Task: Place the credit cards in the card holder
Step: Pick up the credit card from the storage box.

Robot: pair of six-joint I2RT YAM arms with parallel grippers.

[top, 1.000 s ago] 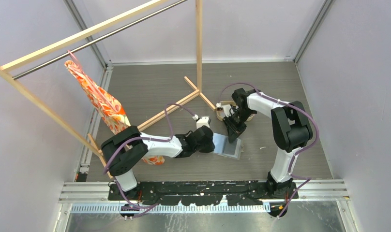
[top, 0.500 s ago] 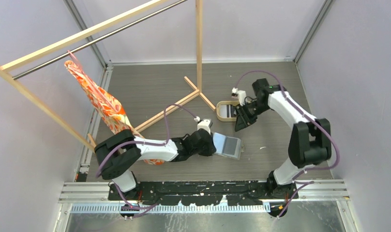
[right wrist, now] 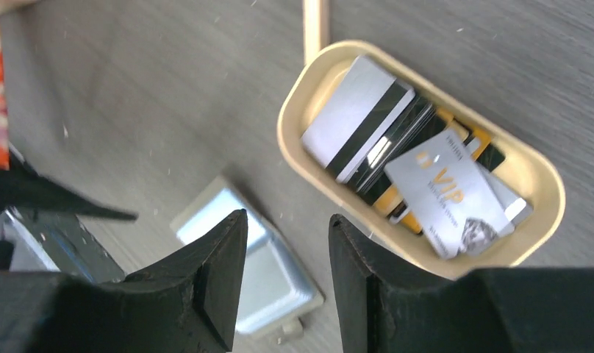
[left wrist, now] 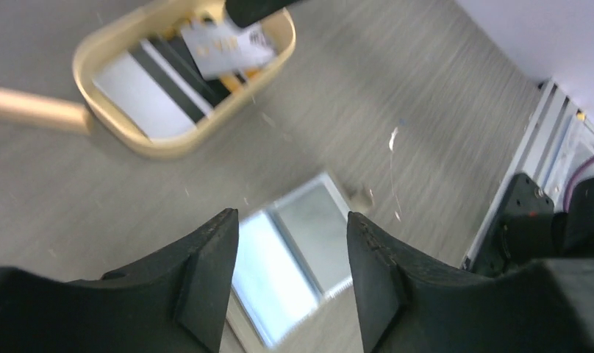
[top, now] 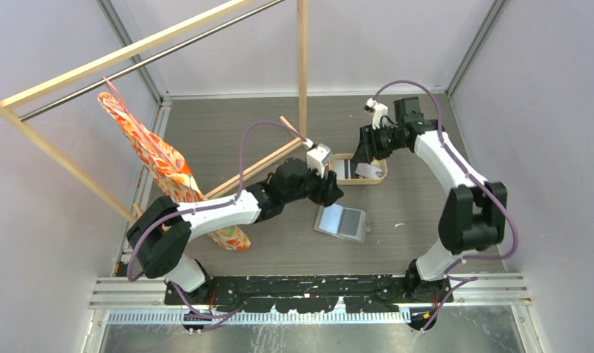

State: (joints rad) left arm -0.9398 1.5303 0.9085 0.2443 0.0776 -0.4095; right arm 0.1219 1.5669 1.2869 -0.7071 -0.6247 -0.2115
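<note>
One silver card [right wrist: 448, 193] reads "VIP" (topmost in the tray [right wrist: 287, 143]).

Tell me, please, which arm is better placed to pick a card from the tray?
Probably the right: the right gripper is open, empty and close to the tray, with the credit cards in view. The left gripper hangs open near the card holder.

two white-and-black arms [top: 220, 213] with purple cables [top: 242, 158] and matte black wedge fingers [left wrist: 206, 272]
</note>
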